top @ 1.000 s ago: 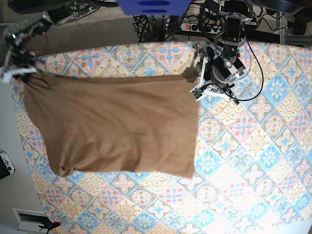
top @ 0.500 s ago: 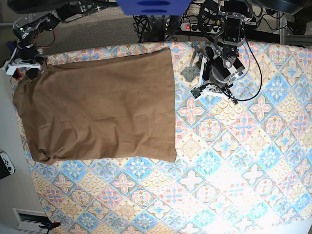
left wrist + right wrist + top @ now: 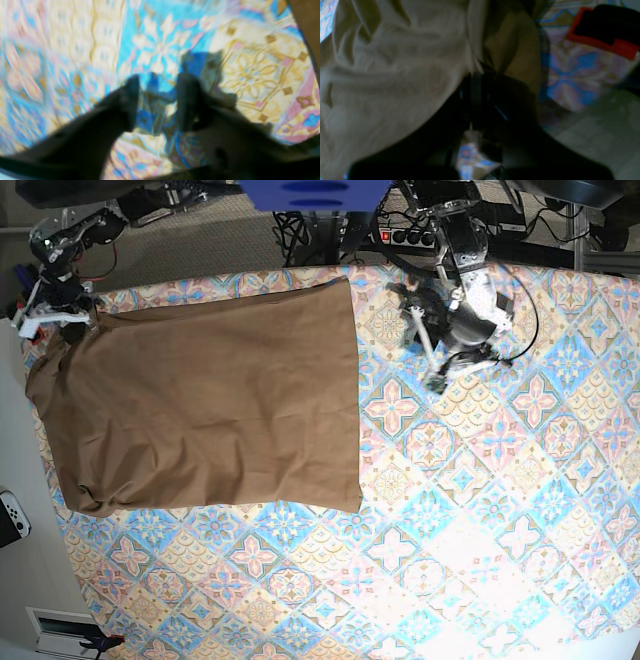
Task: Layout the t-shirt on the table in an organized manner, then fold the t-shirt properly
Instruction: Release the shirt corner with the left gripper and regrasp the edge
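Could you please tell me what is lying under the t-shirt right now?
Under the t-shirt lies the table, its diamond-patterned cloth showing around the shirt's edges. Whether anything else sits beneath the shirt cannot be seen, because the fabric covers that whole area.

Left claw (image 3: 156,100): dark fingers parted, nothing between them, held low over the patterned surface (image 3: 250,75).
Right claw (image 3: 480,82): fingers closed, pinching tan-brown cloth t-shirt (image 3: 395,75) at its corner.
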Tool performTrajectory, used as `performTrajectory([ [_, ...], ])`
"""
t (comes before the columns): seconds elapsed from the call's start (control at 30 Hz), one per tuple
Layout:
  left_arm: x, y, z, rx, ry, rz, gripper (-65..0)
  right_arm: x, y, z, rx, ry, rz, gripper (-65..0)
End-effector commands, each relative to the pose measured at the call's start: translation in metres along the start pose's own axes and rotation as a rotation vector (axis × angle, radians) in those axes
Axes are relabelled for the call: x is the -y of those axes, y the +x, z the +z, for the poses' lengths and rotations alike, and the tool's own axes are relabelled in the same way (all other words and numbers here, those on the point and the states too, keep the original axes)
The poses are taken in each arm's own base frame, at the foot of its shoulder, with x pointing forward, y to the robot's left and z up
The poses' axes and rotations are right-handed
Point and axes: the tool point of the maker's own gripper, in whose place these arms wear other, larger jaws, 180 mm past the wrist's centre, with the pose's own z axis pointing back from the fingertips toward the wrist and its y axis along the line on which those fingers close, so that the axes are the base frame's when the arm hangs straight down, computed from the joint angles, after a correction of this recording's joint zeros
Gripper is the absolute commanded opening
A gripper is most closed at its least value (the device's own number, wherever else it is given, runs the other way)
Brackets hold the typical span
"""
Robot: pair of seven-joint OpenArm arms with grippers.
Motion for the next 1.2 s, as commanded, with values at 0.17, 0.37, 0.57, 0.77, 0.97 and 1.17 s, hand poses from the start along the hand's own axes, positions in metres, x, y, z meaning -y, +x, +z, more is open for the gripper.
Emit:
performTrajectory([
  [0.17, -0.020, -0.024, 0.006, -0.042, 0.055, 0.072, -22.0, -0.016, 0.009, -0.003, 0.020, 0.052, 0.053, -65.0],
  [0.37, 0.024, -0.016, 0.005, 0.042, -0.120, 0.094, -25.9, -0.017, 0.009, -0.004, 0.018, 0.054, 0.054, -65.0],
  [0.57, 0.037, 0.005, 0.009, 0.134, -0.200, 0.130, -28.2, -0.016, 0.007, -0.004, 0.013, 0.053, 0.052, -65.0],
  [0.77, 0.074, 0.034, 0.022, 0.244, -0.401, 0.072, -28.1, -0.015, 0.006, -0.004, 0.009, 0.053, 0.051, -65.0],
  [0.97, 0.121, 0.037, 0.037, 0.230, -0.601, -0.052, -28.2, -0.015, 0.006, -0.004, 0.008, 0.052, 0.052, -65.0],
  [1.17, 0.103, 0.012, 0.019, 0.153, -0.574, 0.040, -28.2, -0.011, 0.001, -0.001, -0.005, 0.043, 0.056, -65.0],
])
